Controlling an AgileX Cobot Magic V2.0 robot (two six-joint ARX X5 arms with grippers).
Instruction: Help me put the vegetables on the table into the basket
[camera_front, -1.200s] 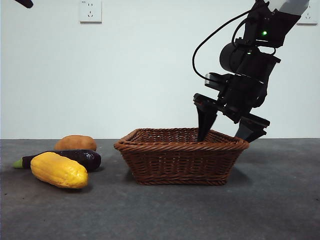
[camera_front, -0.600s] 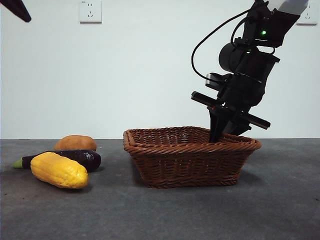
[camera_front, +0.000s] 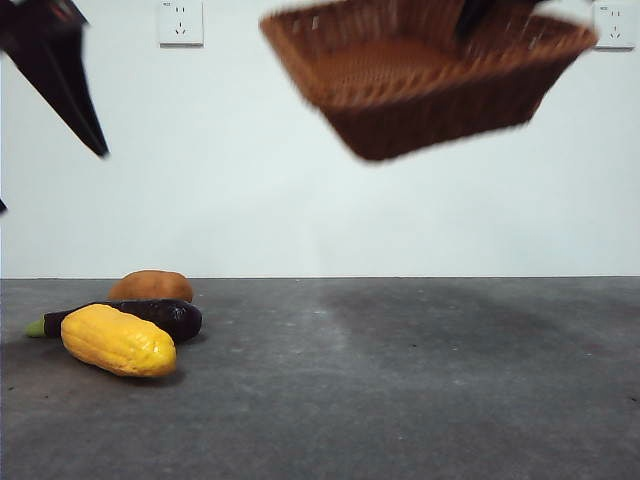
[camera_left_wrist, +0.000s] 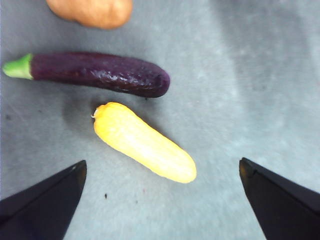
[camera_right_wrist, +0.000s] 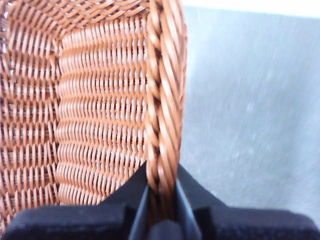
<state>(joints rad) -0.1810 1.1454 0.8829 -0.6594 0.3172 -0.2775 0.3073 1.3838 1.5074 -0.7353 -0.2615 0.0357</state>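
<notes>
We are holding the wicker basket clamped at its rim in our right tool; our left tool, jaws apart, is hovering above the corn cob.

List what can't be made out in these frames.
- Basket: motion-blurred in the front view, top cut by the edge.
- Right gripper: shut on the basket rim; barely a dark tip in the front view.
- Potato: cut off in the left wrist view; eggplant half hidden behind corn in front.
</notes>
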